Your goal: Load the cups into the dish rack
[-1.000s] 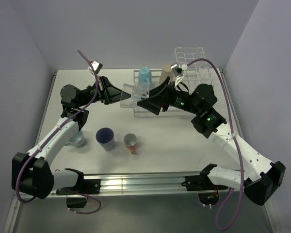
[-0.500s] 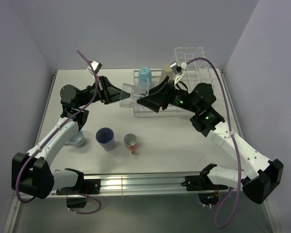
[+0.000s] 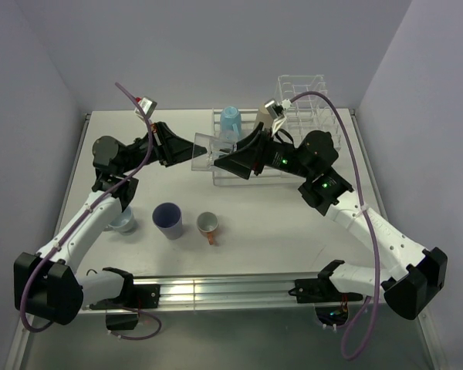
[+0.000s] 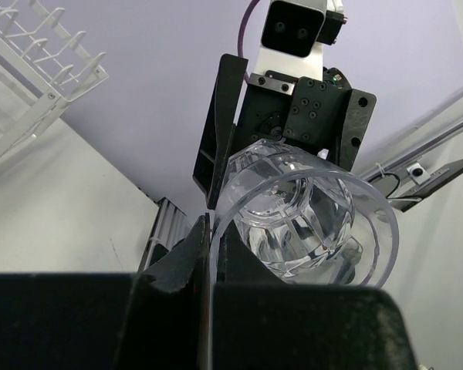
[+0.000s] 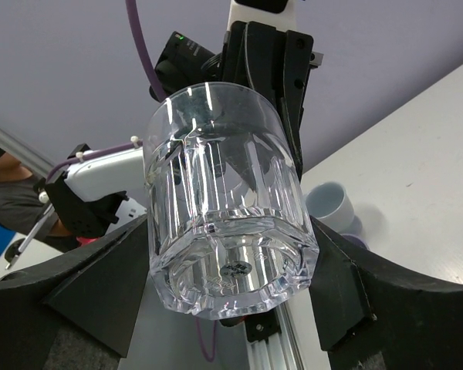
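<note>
Left tool [image 3: 193, 147] was shut on the rim of a clear glass [image 3: 208, 150], glass hung in the air beside the rack [image 3: 302, 86], right tool [image 3: 229, 158] sat around its bottom, grip impossible to tell.

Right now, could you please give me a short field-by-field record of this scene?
held item: clear glass, lying sideways in the air
left gripper: shut on the glass rim
right gripper: straddles the glass base; contact unclear
in dish rack: light blue cup, tan cup
on table: purple cup, orange-handled mug, grey-blue mug
</note>
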`<state>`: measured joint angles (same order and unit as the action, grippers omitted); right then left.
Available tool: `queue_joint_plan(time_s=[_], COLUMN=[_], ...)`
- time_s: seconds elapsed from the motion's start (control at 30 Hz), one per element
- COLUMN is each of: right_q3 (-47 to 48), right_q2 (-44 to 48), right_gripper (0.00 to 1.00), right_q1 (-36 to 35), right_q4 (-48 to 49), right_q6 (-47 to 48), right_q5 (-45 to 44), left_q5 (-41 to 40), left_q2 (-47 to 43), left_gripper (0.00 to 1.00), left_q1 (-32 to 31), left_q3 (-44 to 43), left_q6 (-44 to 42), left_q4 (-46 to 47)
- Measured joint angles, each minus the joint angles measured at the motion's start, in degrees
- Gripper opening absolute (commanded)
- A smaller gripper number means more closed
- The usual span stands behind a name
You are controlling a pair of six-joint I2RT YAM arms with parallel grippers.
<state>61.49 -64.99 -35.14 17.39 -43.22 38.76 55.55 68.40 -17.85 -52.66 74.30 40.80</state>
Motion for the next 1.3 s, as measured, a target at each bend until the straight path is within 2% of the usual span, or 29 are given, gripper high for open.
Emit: queue_joint_plan(time_s=[0.1,0.2,0.23,0.3,0.33,0.4,0.43,0.47,0.5,0.6,0.73,1.03,1.23,1.3], right_q3=[0.0,0.0,0.0,0.0,0.0,0.0,0.0,0.0,0.0,0.0,0.0,1.3,3.6,5.5], right_q2=[-0.1,-0.1,-0.1,-0.1,-0.1,-0.1,-0.1,-0.1,-0.1,-0.1,-0.1,0.8,1.5,1.2], right_gripper=[0.79,0.67,0.56,0.43,0.31,0.19,0.06,0.00,0.00,0.00,0.00,0.00,0.00,0.00], right_q1=[0.0,0.0,0.0,0.0,0.0,0.0,0.0,0.0,0.0,0.0,0.0,0.7,4.9,6.1], right_q4=[0.0,0.0,0.0,0.1,0.1,0.1,0.1,0.1,0.0,-0.1,-2.1,-9.4,-16.9,-21.0], right_q6=[-0.2,-0.4,-0.7,-0.7,-0.7,-0.8,-0.9,-0.9,-0.9,-1.1,-1.0,1.6,4.6,6.1], right_q5=[0.0,0.2,0.3,0.3,0.3,0.3,0.3,0.3,0.3,0.2,-0.5,-4.1,-7.2,-9.4], left_q5=[-0.2,-0.5,-0.5,-0.6,-0.6,-0.6,-0.6,-0.7,-0.8,-1.5,-3.1,-6.4,-7.7,-9.0], left_q2=[0.0,-0.1,-0.1,-0.1,-0.1,-0.1,-0.2,-0.2,-0.3,-0.7,-2.0,-3.5,-5.1,-5.1], left_gripper=[0.00,0.00,0.00,0.00,0.00,0.00,0.01,0.05,0.09,0.32,0.43,0.48,0.49,0.48], left_q1=[0.0,-0.1,-0.1,-0.2,-0.2,-0.2,-0.2,-0.2,-0.2,-0.3,-0.5,0.7,6.9,9.5], left_q3=[0.0,0.0,0.0,0.0,0.0,0.0,0.0,0.0,0.0,0.0,0.0,-1.2,-3.2,-5.0], left_q6=[-0.5,-1.0,-1.1,-1.2,-1.2,-1.3,-1.4,-1.5,-1.7,-2.8,-5.0,-9.8,-12.0,-13.9], left_q4=[-0.5,-1.2,-1.3,-1.4,-1.4,-1.6,-1.7,-2.0,-2.3,-3.3,-6.1,-14.8,-20.7,-25.3])
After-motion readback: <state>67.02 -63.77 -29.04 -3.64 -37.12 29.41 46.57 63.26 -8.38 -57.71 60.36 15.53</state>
